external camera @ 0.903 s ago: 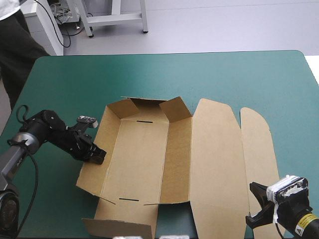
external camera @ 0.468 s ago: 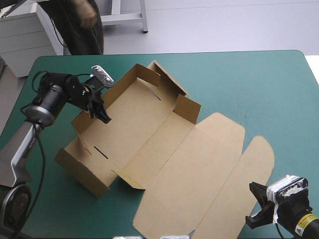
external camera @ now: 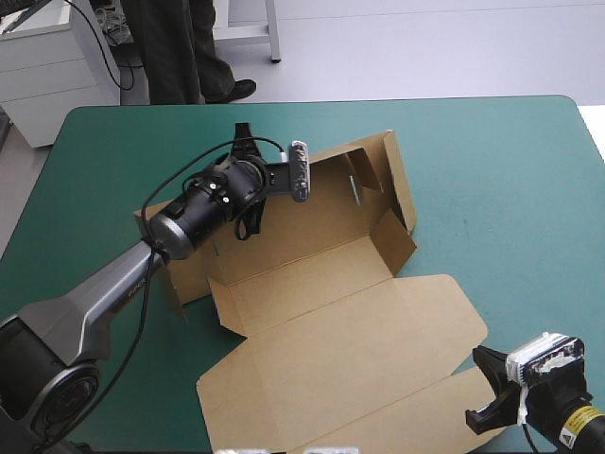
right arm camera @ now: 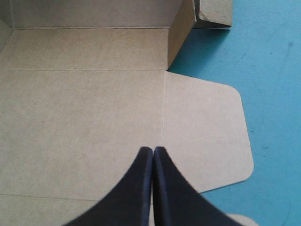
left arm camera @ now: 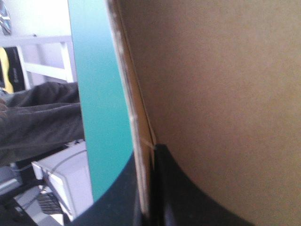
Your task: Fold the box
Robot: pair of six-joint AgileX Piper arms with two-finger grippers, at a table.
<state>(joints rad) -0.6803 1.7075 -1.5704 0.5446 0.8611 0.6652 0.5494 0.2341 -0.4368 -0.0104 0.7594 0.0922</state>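
Brown board takes up the middle of the teal-green cover [external camera: 492, 161]. The box [external camera: 312, 284] lies slewed, its tray toward the far left with walls up. Its lid [external camera: 378, 350] lies flat, stretching toward the near right. The far wall [external camera: 364, 156] stands tall, and an end flap [external camera: 397, 232] is raised at the tray's right end.

The left arm [external camera: 113, 284] comes in from the near left and crosses over the tray's left end. Seen from its wrist, the left gripper [left arm camera: 146, 157] is clamped on the edge of an upright wall. One black finger lies on each face with the thin board nipped between them, and a strip of cover runs along the wall's outer side.

The right gripper [external camera: 480, 386] sits at the near right corner of the table, just beside the lid's rounded flap [right arm camera: 207, 132]. Its fingers are pressed together into one point with nothing between them, aimed out over the lid.
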